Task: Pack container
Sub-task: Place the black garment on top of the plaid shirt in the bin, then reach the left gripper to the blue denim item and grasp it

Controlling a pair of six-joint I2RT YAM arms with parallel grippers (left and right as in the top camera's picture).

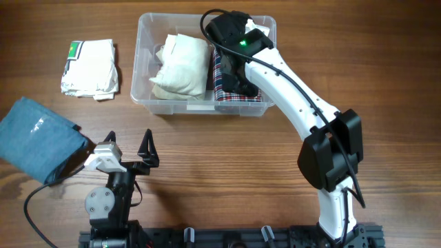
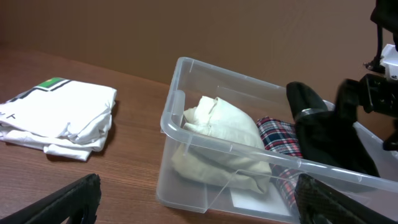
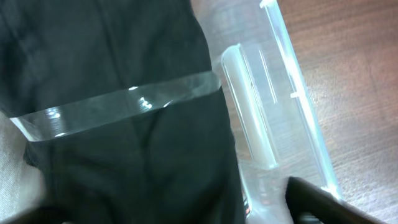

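Observation:
The clear container (image 1: 142, 65) stands at the back centre of the table. It holds a cream folded garment (image 1: 180, 65) on the left and a plaid garment (image 1: 238, 100) on the right, with a black garment (image 1: 241, 81) lying on the plaid one. My right gripper (image 1: 231, 41) hovers over the container's right half. In the right wrist view its jaws (image 3: 174, 214) are spread wide over the black garment (image 3: 124, 155), next to the container wall (image 3: 292, 81). My left gripper (image 1: 129, 143) is open and empty near the front left, facing the container (image 2: 186, 140).
A white folded garment (image 1: 89, 67) with a green patch lies on the table left of the container. A blue folded garment (image 1: 38, 138) lies at the left edge, beside the left arm. The right arm reaches across the right half of the table.

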